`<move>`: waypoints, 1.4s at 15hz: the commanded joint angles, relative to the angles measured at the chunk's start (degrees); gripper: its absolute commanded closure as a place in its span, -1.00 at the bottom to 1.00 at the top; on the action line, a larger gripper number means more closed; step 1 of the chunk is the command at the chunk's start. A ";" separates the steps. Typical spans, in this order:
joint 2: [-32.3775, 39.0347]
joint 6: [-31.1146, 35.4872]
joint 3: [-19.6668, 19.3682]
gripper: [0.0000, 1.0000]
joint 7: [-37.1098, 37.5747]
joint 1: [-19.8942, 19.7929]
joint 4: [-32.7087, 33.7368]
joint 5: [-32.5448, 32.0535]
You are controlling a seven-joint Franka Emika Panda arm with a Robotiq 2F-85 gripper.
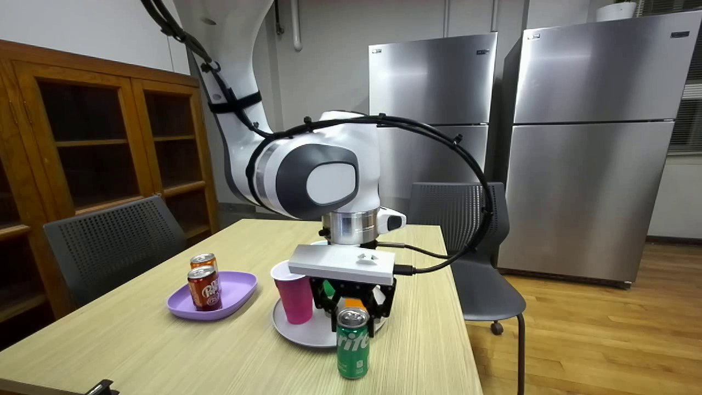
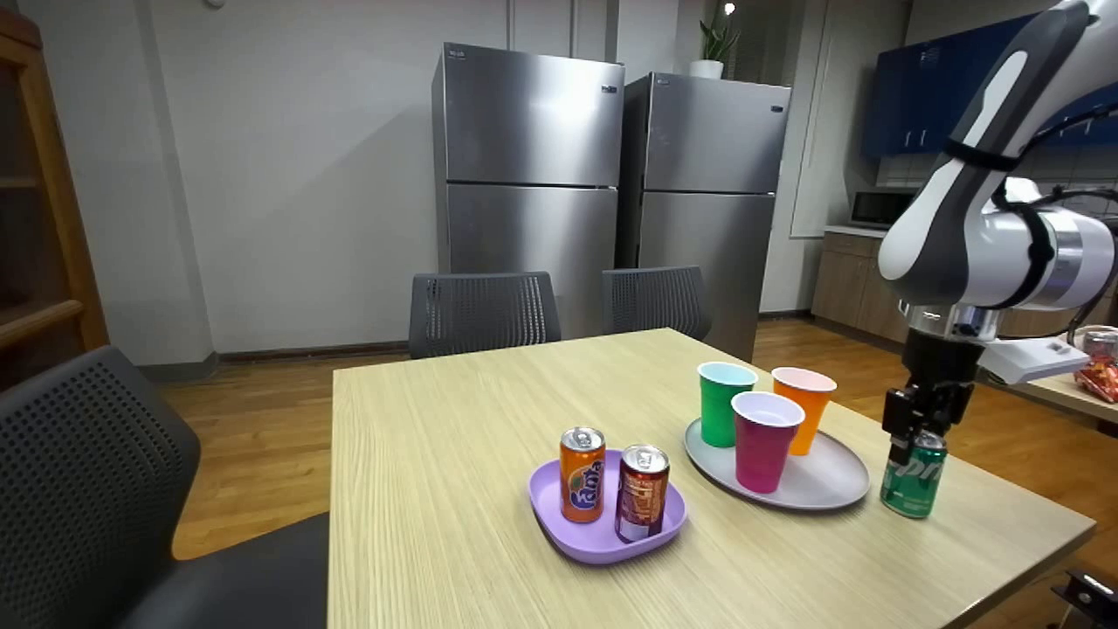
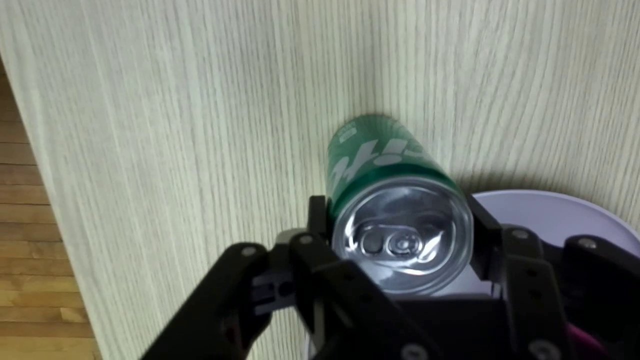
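Observation:
A green Sprite can (image 1: 352,351) stands upright on the light wooden table (image 2: 454,437), near its edge, and shows in both exterior views. My gripper (image 3: 398,220) points down over it and is closing around the can's upper part, a black finger (image 3: 318,215) against each side. From above, the silver lid and pull tab fill the space between the fingers. The can's base appears to rest on the table. Close beside it lies a grey plate (image 2: 834,485) carrying a magenta cup (image 2: 764,445), a green cup (image 2: 721,411) and an orange cup (image 2: 808,406).
A purple tray (image 2: 550,537) holds an orange Fanta can (image 2: 583,476) and a dark red Dr Pepper can (image 2: 642,494), both upright. Dark chairs (image 1: 458,236) stand around the table. Two steel refrigerators (image 1: 592,181) and a wooden cabinet (image 1: 82,137) are farther back.

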 commanded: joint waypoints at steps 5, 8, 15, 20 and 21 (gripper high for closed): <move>-2.29 -1.57 3.34 0.24 -1.95 -4.34 0.06 1.13; -4.33 -4.48 3.97 0.24 -2.78 -5.96 0.28 1.88; -9.11 -9.47 1.29 0.24 -2.72 -4.01 1.11 1.17; -13.01 -12.77 0.28 0.24 -3.27 -1.59 2.15 1.76; -13.69 -13.20 0.04 0.24 -3.18 -0.88 2.35 1.71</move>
